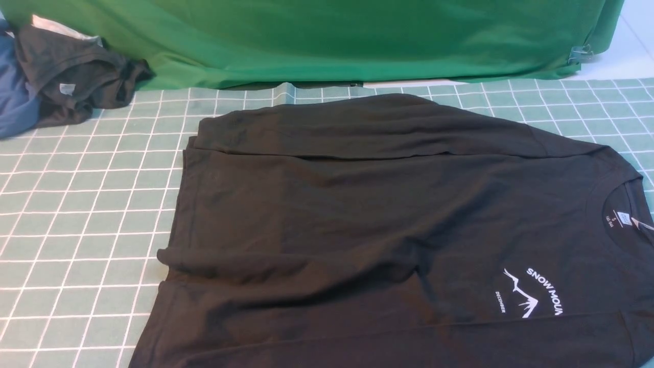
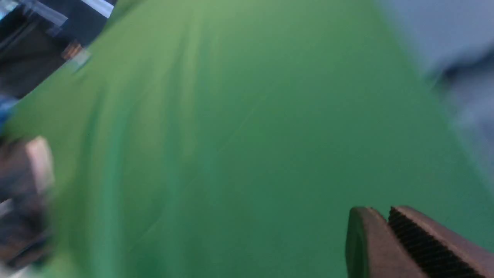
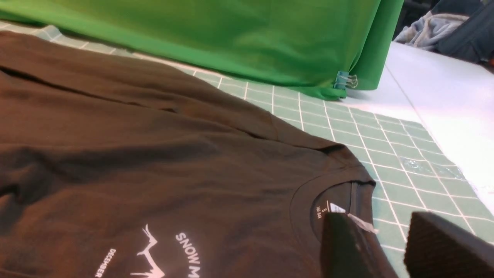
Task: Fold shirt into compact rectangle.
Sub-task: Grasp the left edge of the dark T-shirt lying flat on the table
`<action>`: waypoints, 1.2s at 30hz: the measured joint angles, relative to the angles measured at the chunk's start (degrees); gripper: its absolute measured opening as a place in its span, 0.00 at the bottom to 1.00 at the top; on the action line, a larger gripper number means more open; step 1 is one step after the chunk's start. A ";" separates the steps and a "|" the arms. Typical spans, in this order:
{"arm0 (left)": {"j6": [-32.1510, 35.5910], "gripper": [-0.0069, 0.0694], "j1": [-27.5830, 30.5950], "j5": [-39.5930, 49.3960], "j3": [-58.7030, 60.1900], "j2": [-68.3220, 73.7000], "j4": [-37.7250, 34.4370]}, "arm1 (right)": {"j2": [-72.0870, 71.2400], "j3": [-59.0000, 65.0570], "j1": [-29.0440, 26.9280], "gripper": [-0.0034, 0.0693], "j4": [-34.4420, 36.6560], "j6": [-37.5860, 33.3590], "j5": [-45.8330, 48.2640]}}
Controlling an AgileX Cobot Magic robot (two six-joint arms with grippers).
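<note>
The black shirt [image 1: 357, 214] lies spread on the green grid mat [image 1: 76, 204], collar to the right and hem to the left. Its white mountain logo [image 1: 536, 296] and neck tag [image 1: 622, 219] face up. A layer of its cloth lies folded along the far side. Neither gripper shows in the front view. In the right wrist view my right gripper [image 3: 386, 231] stands open high above the table, short of the collar of the shirt [image 3: 154, 154], with nothing between its fingers. My left gripper [image 2: 380, 211] is shut and empty, facing blurred green cloth.
A green cloth backdrop [image 1: 332, 41] hangs along the far side, pinned by a binder clip [image 1: 580, 53]. A dark grey garment [image 1: 71, 76] bunched with blue cloth [image 1: 15, 97] lies at the far left. White tabletop [image 3: 444, 96] borders the mat on the right.
</note>
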 joint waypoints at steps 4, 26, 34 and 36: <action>-5.15 0.14 0.04 6.30 -8.46 2.01 6.61 | 0.00 0.36 0.00 0.38 4.75 6.81 -9.96; 28.61 0.14 -6.59 80.18 -32.72 63.89 6.16 | 0.00 0.36 0.00 0.38 8.90 26.72 -46.64; 18.35 0.14 -13.20 77.63 -29.20 63.94 14.50 | 1.91 -7.73 0.00 0.12 5.11 35.35 -28.41; 18.09 0.14 -13.32 77.57 -29.20 64.00 14.91 | 5.71 -14.33 0.00 0.10 2.36 34.65 -16.49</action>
